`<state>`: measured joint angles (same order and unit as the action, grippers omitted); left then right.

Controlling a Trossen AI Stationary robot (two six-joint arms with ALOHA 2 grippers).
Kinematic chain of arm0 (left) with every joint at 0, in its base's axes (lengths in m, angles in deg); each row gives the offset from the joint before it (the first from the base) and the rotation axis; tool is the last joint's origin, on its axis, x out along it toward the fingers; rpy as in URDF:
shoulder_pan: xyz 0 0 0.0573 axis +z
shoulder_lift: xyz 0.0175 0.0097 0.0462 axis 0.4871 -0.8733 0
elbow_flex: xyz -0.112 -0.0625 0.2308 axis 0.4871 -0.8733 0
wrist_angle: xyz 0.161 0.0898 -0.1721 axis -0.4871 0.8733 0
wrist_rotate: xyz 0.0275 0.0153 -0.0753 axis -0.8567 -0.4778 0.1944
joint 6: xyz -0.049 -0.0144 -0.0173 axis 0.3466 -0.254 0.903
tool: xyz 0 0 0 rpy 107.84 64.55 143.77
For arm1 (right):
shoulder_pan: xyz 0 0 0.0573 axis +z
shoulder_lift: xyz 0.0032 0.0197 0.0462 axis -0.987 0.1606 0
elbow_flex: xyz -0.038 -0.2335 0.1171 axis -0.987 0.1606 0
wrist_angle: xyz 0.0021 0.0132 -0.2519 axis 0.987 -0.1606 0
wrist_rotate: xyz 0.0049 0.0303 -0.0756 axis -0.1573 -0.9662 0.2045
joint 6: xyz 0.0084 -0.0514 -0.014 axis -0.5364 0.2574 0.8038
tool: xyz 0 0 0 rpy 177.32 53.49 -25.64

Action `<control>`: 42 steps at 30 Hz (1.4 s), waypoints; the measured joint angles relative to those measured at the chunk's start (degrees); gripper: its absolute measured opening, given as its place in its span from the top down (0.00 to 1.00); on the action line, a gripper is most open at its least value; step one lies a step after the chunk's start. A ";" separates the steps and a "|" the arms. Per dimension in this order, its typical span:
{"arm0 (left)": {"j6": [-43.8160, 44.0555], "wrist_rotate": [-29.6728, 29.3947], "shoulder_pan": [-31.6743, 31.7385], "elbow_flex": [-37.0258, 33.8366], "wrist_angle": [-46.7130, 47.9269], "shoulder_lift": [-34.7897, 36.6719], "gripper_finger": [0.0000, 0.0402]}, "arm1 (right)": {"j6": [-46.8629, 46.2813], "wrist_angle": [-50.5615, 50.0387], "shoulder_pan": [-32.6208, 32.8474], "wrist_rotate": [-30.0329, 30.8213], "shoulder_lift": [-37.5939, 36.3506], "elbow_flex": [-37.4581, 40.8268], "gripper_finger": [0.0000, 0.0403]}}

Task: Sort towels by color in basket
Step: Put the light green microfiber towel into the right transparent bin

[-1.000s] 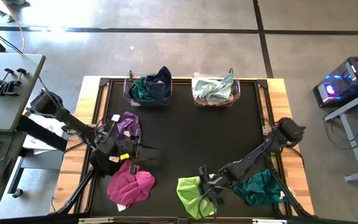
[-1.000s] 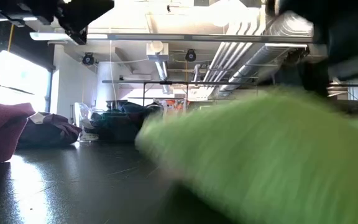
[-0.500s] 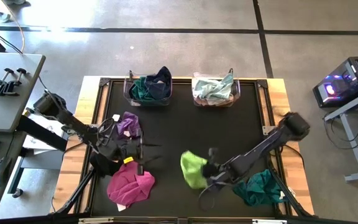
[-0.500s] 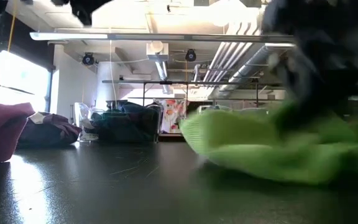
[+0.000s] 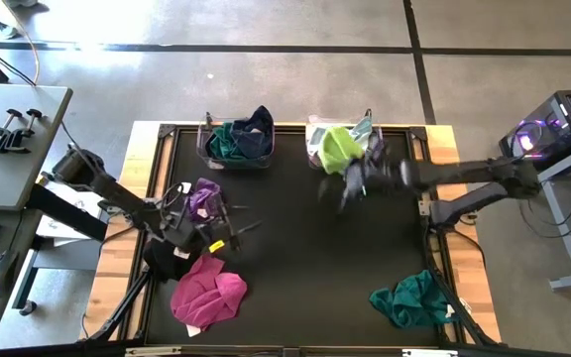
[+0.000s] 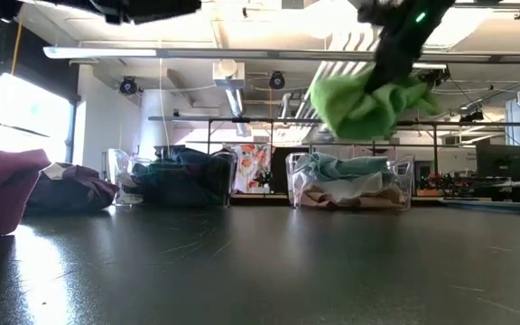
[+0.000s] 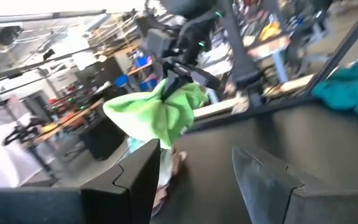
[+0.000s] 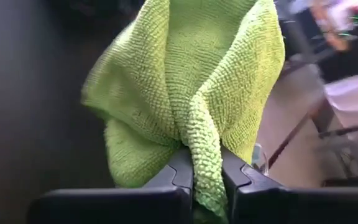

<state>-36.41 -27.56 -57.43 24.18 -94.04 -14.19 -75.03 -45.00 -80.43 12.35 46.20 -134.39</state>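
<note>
A lime green towel (image 5: 336, 146) hangs in the air over the right basket (image 5: 365, 159) at the table's far edge, with my right gripper (image 5: 348, 167) shut on it. That basket holds pale mint and white towels (image 6: 350, 176). The left basket (image 5: 238, 141) holds teal and navy towels. A purple towel (image 5: 204, 196), a magenta towel (image 5: 209, 297), a black towel (image 5: 167, 263) and a teal towel (image 5: 414, 300) lie crumpled on the mat. My left gripper (image 5: 230, 228) hovers open at the left, between the purple and magenta towels. My right gripper pinches a bunched fold of the lime green towel (image 8: 205, 163) between its two fingers, several layers together. The fingers come from the table's right side, slanting down. The towel (image 6: 364, 104) hangs bunched below the gripper, lifted clear above the right basket.
The two clear baskets stand side by side at the mat's far edge. A black frame rims the mat, with wooden table edges (image 5: 464, 198) left and right. The mat's middle (image 5: 305, 238) is bare. A desk (image 5: 8, 149) stands off to the left.
My right gripper has taken hold of the lime green towel near the table's near edge, lifted it clear and swung it fast up toward the far edge, over the right basket. My left gripper has rolled a little in place.
</note>
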 joint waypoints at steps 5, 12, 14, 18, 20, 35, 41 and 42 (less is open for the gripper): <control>-0.96 -0.01 3.91 -0.03 2.32 0.00 0.54 | 23.31 12.18 -17.48 -13.22 3.20 0.00 0.96; -1.32 0.38 8.67 -0.10 3.37 0.00 0.54 | 43.95 21.24 -32.23 -27.23 12.02 0.00 0.96; -1.40 0.49 10.09 -0.10 3.53 0.00 0.54 | 45.84 23.23 -34.70 -28.99 15.20 0.00 0.96; -2.09 0.47 12.93 -0.10 3.36 0.00 0.54 | 49.31 24.78 -37.58 -33.56 21.50 0.00 0.93; -2.81 0.47 14.30 -0.10 3.03 0.00 0.54 | 49.19 26.12 -38.39 -33.45 24.29 0.00 0.90; -1.84 3.79 19.81 -0.10 2.14 0.00 0.54 | 45.10 10.28 -39.81 -31.18 15.89 -8.99 0.51; -1.84 3.92 19.27 -0.10 2.17 0.00 0.54 | 31.07 20.48 -42.64 -50.44 12.92 -10.28 0.55; -1.84 3.92 19.27 -0.10 2.17 0.00 0.54 | 28.34 23.41 -43.34 -54.10 13.00 -9.36 0.57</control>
<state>-38.25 -23.64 -38.17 24.08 -91.87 -14.19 -46.69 -21.59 -123.77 -41.75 59.20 -143.76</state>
